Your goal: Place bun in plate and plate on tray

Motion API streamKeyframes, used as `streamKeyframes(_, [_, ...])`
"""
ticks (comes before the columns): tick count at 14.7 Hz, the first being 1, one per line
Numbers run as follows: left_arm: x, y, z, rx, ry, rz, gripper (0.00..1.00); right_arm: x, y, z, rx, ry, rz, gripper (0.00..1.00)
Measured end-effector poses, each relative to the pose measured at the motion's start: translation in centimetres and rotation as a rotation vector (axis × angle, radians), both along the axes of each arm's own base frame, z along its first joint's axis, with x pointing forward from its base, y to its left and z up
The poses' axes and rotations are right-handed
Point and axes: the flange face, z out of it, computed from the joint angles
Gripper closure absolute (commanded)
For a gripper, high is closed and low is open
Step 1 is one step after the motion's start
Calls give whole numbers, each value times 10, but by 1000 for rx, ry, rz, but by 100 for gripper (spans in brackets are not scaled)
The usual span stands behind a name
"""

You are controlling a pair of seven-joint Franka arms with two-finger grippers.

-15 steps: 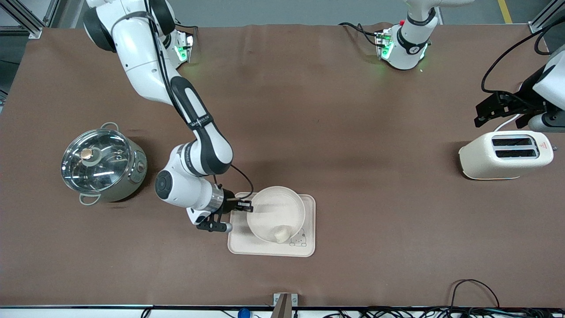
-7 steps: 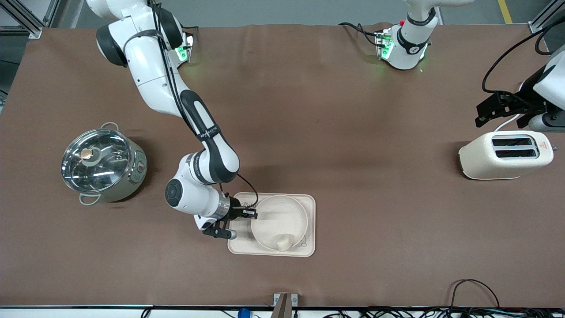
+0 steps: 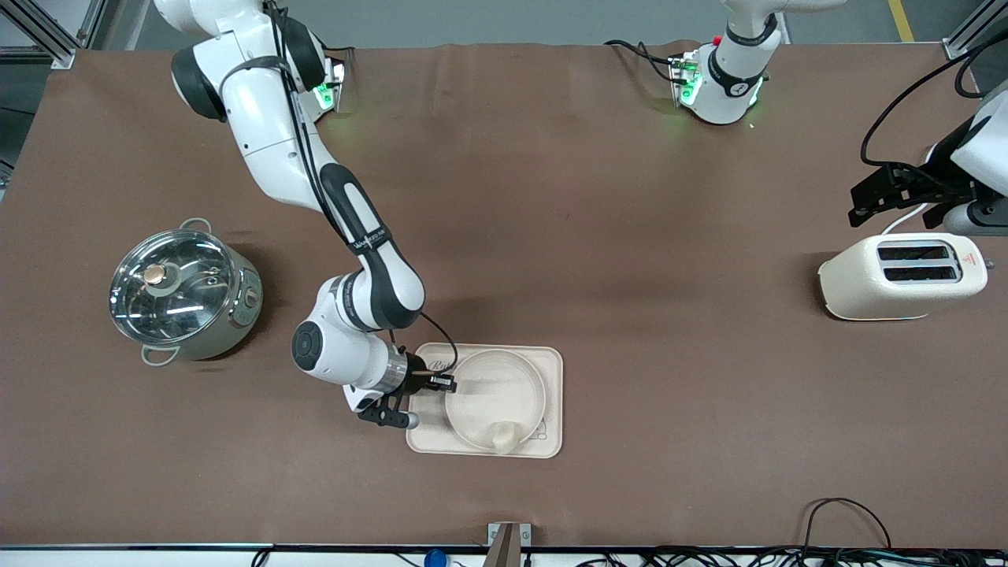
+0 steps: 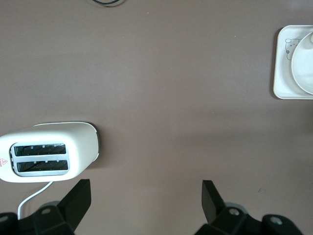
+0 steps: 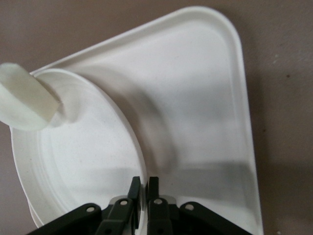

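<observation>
The round cream plate (image 3: pixel 494 399) sits on the rectangular cream tray (image 3: pixel 551 370), with the small cream bun (image 3: pixel 504 435) in it at the rim nearest the front camera. My right gripper (image 3: pixel 449 383) is shut on the plate's rim at the side toward the right arm's end of the table. In the right wrist view the two fingers pinch the plate's rim (image 5: pixel 143 186), the bun (image 5: pixel 24 98) lies in the plate (image 5: pixel 78 161), and the tray (image 5: pixel 195 112) is under it. My left gripper (image 4: pixel 145 196) is open and empty, waiting above the table near the toaster.
A cream toaster (image 3: pixel 902 276) stands at the left arm's end of the table, also in the left wrist view (image 4: pixel 46 152). A steel pot with a glass lid (image 3: pixel 181 293) stands at the right arm's end. The tray shows far off in the left wrist view (image 4: pixel 283 73).
The right gripper brought the plate down from a tilt above the tray until it lies on the tray, then barely moved. The bun stayed in the plate. The left arm has not moved.
</observation>
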Motion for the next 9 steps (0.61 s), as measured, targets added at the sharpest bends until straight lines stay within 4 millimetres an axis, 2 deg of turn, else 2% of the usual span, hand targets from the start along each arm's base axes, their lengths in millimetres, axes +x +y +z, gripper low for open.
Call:
streamKeyframes(2, [0, 0, 0, 0, 0, -3, 0, 4, -4, 4, 1, -8, -5, 0])
streamKeyframes(5, [0, -3, 0, -13, 2, -5, 0, 11, -4, 28, 16, -23, 7, 0])
streamKeyframes(7, [0, -4, 0, -20, 3, -5, 0, 17, -16, 57, 7, -10, 32, 0])
streamKeyframes(9, [-1, -4, 0, -20, 4, -4, 0, 25, -43, 94, -64, -15, 67, 0])
